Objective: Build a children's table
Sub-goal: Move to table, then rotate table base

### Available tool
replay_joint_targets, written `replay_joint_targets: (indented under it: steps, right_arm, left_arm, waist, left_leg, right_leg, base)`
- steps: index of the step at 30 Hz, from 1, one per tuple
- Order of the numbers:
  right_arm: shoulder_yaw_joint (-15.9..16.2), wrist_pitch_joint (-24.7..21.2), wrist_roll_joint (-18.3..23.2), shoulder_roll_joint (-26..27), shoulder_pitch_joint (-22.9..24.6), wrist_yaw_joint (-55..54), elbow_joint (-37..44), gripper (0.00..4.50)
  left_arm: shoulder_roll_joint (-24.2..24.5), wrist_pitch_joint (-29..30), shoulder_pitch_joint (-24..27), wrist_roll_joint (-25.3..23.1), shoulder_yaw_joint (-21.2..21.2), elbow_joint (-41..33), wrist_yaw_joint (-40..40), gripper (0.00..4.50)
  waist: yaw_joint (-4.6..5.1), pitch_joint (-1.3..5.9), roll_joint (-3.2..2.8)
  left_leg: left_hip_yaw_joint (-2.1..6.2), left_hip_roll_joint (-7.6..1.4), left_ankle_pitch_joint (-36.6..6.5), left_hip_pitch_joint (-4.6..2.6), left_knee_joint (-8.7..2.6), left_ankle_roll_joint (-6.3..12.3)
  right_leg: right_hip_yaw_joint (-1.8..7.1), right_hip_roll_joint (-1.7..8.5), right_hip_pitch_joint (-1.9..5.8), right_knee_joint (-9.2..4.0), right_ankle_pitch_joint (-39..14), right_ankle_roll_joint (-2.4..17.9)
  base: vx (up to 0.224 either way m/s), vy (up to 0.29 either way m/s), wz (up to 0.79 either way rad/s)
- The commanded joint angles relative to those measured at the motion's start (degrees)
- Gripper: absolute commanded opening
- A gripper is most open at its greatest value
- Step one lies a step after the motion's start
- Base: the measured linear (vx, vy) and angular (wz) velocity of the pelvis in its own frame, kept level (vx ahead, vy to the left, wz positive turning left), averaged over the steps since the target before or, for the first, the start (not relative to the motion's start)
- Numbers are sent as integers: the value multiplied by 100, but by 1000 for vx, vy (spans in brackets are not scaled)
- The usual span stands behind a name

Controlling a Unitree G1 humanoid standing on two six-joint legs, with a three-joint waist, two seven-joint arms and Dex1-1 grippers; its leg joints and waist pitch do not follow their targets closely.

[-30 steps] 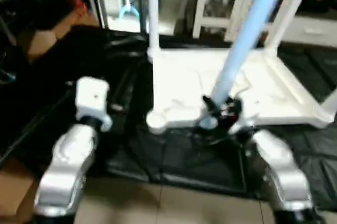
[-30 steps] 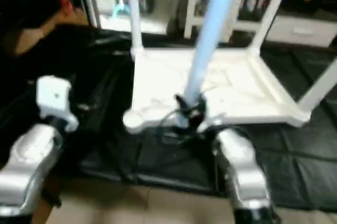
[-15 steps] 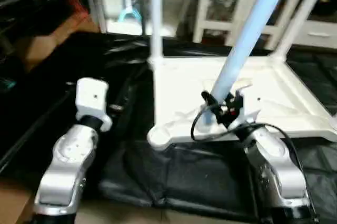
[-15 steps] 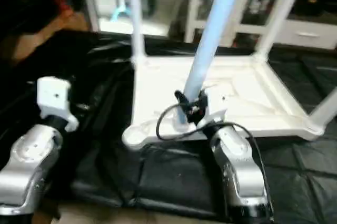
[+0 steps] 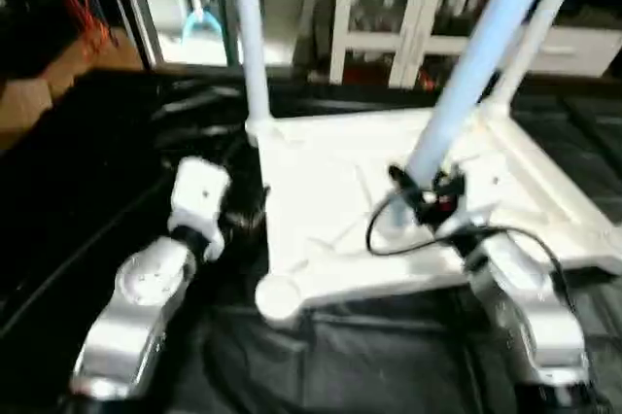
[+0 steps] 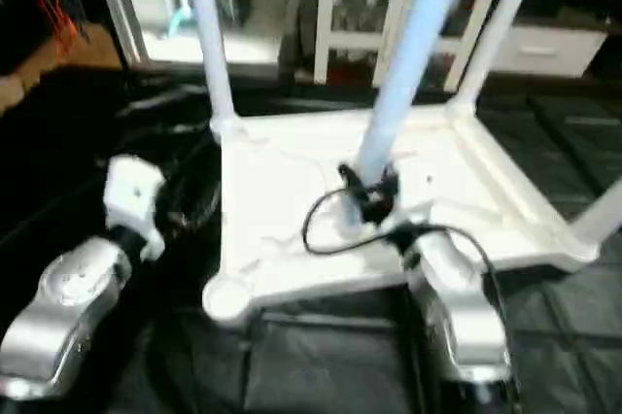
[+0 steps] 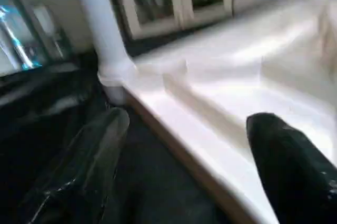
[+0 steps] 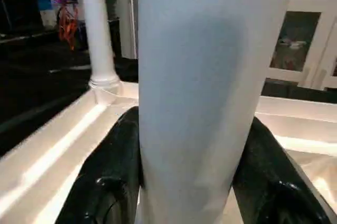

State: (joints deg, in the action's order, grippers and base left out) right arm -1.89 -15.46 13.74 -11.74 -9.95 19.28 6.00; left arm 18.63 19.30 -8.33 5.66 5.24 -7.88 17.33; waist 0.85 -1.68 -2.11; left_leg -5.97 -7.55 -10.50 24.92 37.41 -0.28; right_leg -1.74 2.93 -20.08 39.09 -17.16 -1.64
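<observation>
Fingers of your left gripper (image 7: 184, 145) spread wide, straddling the left edge of the upturned table top (image 5: 330, 195) on the black mat (image 5: 87, 171). Your right gripper (image 5: 425, 202) clamps a leg (image 5: 466, 74) above the top's near edge.

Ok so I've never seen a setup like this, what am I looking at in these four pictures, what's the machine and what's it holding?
It is a humanoid robot building a children's table. Two pictures come from cameras in its head, looking down over its silver forearms; the other two come from a camera on each wrist. The white table top lies upside down on black sheeting, with legs already standing in its far corners, such as this corner leg. The right gripper is closed around another leg, held tilted above the top. The left gripper is open beside the top's edge, holding nothing. A white glass-door cabinet stands behind.
</observation>
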Motion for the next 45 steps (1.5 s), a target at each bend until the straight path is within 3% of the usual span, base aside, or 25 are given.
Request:
replay_joint_targets:
  steps: [1, 2, 3, 5, 6, 7, 9, 11, 14, 18, 19, 20, 23, 25, 27, 29, 32, 33, 35, 36, 38, 39, 41, 42, 45]
  right_arm:
    - [-130, -45, -81, -120, 18, 24, 221, 186]
    - [-148, -57, -96, -144, 20, 13, 237, 186]
    - [-179, -67, -127, -178, 20, -17, 257, 186]
    - [-219, -57, -238, -322, 36, -73, 291, 186]
    - [-252, -70, -290, -389, 55, -110, 303, 186]
    - [-290, -104, -326, -432, 72, -151, 310, 186]
    - [-368, -207, -456, -564, 128, -293, 346, 186]
    - [-361, -278, -670, -731, 193, -392, 361, 186]
    - [-452, -364, -926, -877, 258, -592, 296, 186]
    - [-595, -382, -1139, -995, 294, -814, 157, 186]
    - [-635, -373, -1196, -1060, 294, -899, 77, 186]
    - [-647, -362, -1218, -1089, 287, -928, 22, 186]
    - [-635, -339, -1262, -1139, 286, -948, -119, 186]
    - [-633, -317, -1283, -1133, 284, -942, -178, 186]
    - [-629, -230, -1278, -1104, 270, -914, -261, 186]
    - [-629, -26, -1175, -1026, 225, -817, -391, 186]
    - [-579, 170, -1108, -977, 142, -755, -537, 186]
    - [-549, 206, -1110, -971, 122, -738, -564, 186]
    - [-531, 232, -1100, -960, 97, -716, -583, 186]
    - [-510, 315, -1076, -939, 13, -658, -662, 186]
    - [-501, 346, -1080, -939, -18, -644, -702, 186]
    - [-490, 443, -1075, -932, -85, -606, -835, 186]
    - [-485, 505, -1076, -931, -135, -584, -940, 186]
    - [-463, 634, -1080, -929, -224, -518, -1135, 186]
    - [-438, 740, -1097, -930, -300, -458, -1295, 186]
  left_arm:
    - [150, -104, -276, -151, 24, 383, 162, 396]
    - [192, -136, -347, -162, 2, 490, 204, 396]
    - [257, -188, -441, -181, -7, 622, 280, 396]
    - [362, -183, -634, -137, -20, 893, 516, 396]
    - [437, -224, -719, -167, 33, 1037, 623, 396]
    - [501, -258, -783, -211, 96, 1148, 708, 396]
    - [628, -429, -947, -337, 240, 1430, 881, 396]
    - [628, -618, -1111, -362, 280, 1647, 1016, 396]
    - [533, -805, -1399, -302, 304, 1875, 1176, 396]
    - [438, -1036, -1716, -315, 465, 2134, 1439, 396]
    - [359, -1182, -1915, -377, 568, 2392, 1524, 396]
    - [325, -1255, -2015, -438, 644, 2534, 1563, 396]
    - [274, -1600, -2246, -686, 854, 3056, 1697, 396]
    - [255, -1781, -2356, -827, 924, 3361, 1712, 396]
    - [277, -1964, -2456, -1049, 1053, 3713, 1679, 396]
    - [357, -2153, -2529, -1299, 1235, 4087, 1659, 396]
    - [407, -2374, -2623, -1474, 1333, 4498, 1526, 396]
    - [442, -2436, -2634, -1550, 1386, 4619, 1506, 396]
    - [474, -2489, -2639, -1619, 1431, 4727, 1512, 396]
    - [518, -2626, -2627, -1701, 1461, 4912, 1661, 396]
    - [533, -2666, -2617, -1717, 1467, 4947, 1710, 396]
    - [559, -2639, -2566, -1685, 1458, 4926, 1822, 396]
    - [591, -2593, -2524, -1666, 1470, 4892, 1948, 396]
    - [684, -2591, -2466, -1669, 1552, 4908, 2220, 396]
    - [795, -2557, -2391, -1651, 1639, 4873, 2520, 396]
  waist:
    - [-105, 354, 66]
    - [-128, 345, 77]
    - [-112, 330, 10]
    - [-36, 244, -52]
    - [-8, 212, -41]
    - [12, 173, -78]
    - [42, 118, -52]
    - [74, 131, -32]
    - [107, 152, -36]
    - [139, 157, 35]
    - [146, 146, 45]
    - [151, 158, 16]
    - [201, 172, 44]
    - [263, 187, 40]
    - [294, 220, 4]
    - [339, 241, 12]
    - [327, 278, 4]
    - [324, 288, 49]
    - [303, 274, 26]
    - [302, 263, 58]
    - [307, 241, 44]
    - [316, 237, 97]
    - [334, 222, 62]
    - [347, 213, 108]
    - [365, 209, 96]
  left_leg:
    - [5, -275, 1359, -164, -334, 923]
    - [-8, -326, 668, -199, -378, 711]
    - [-12, -402, -212, -254, -489, 412]
    - [7, -520, -1456, -363, -673, -35]
    - [6, -524, -1766, -371, -711, -157]
    - [5, -515, -2114, -376, -755, -301]
    - [-20, -476, -3111, -486, -771, -749]
    - [9, -476, -3088, -452, -797, -798]
    - [6, -489, -2843, -421, -836, -781]
    - [-44, -459, -2691, -379, -795, -577]
    - [-55, -451, -2541, -338, -793, -499]
    - [-65, -455, -2485, -352, -779, -461]
    - [-82, -452, -2362, -332, -758, -362]
    - [-84, -447, -2084, -273, -754, -211]
    - [-92, -459, -1824, -276, -728, -83]
    - [-109, -464, -1591, -273, -698, 93]
    - [-128, -478, -1090, -294, -663, 347]
    - [-143, -492, -969, -296, -651, 482]
    - [-150, -499, -916, -302, -646, 596]
    - [-155, -518, -1018, -315, -662, 611]
    - [-161, -517, -1268, -330, -680, 523]
    - [-169, -520, -1371, -329, -686, 485]
    - [-166, -515, -1521, -314, -702, 364]
    - [-176, -518, -1652, -322, -714, 283]
    - [-179, -516, -1726, -304, -724, 166]
  right_leg:
    - [267, 609, 178, -498, 2726, 707]
    - [254, 589, 177, -522, 2438, 779]
    - [202, 512, 181, -521, 1767, 968]
    - [161, 397, 72, -576, 323, 1216]
    - [165, 398, 57, -599, 14, 1236]
    - [163, 405, 52, -624, -369, 1233]
    - [228, 486, -44, -807, -1797, 956]
    - [244, 523, -3, -845, -1940, 843]
    - [234, 484, -2, -807, -1282, 868]
    - [235, 524, -7, -843, -1480, 901]
    - [227, 528, 3, -853, -1483, 893]
    - [221, 538, -6, -851, -1446, 906]
    - [218, 539, 6, -860, -1290, 960]
    - [198, 529, 62, -828, -865, 1038]
    - [187, 533, 81, -801, -455, 1138]
    - [176, 533, 107, -784, -11, 1275]
    - [155, 537, 146, -737, 738, 1492]
    - [150, 543, 154, -730, 949, 1592]
    - [140, 548, 156, -716, 944, 1673]
    - [138, 540, 154, -731, 779, 1702]
    - [141, 543, 139, -752, 399, 1721]
    - [145, 546, 139, -767, 236, 1719]
    - [144, 552, 142, -777, -131, 1676]
    - [143, 542, 120, -800, -360, 1619]
    - [149, 557, 112, -804, -583, 1525]
  base:
    - [0, 0, 0]
    - [0, 0, 0]
    - [-75, -1, 3]
    - [-82, 16, 1]
    - [-80, 27, -2]
    - [-89, 32, -4]
    - [-86, 31, -4]
    - [-58, 30, -8]
    - [0, 0, 0]
    - [0, 0, 0]
    - [0, 0, 0]
    - [0, 0, 0]
    - [0, 0, 0]
    - [0, 0, 0]
    - [0, 0, 0]
    - [0, 0, 0]
    - [0, 0, 0]
    - [0, 0, 0]
    - [0, 0, 0]
    - [0, 0, 0]
    - [0, 0, 0]
    - [0, 0, 0]
    - [0, 0, 0]
    - [0, 0, 0]
    - [0, 0, 0]
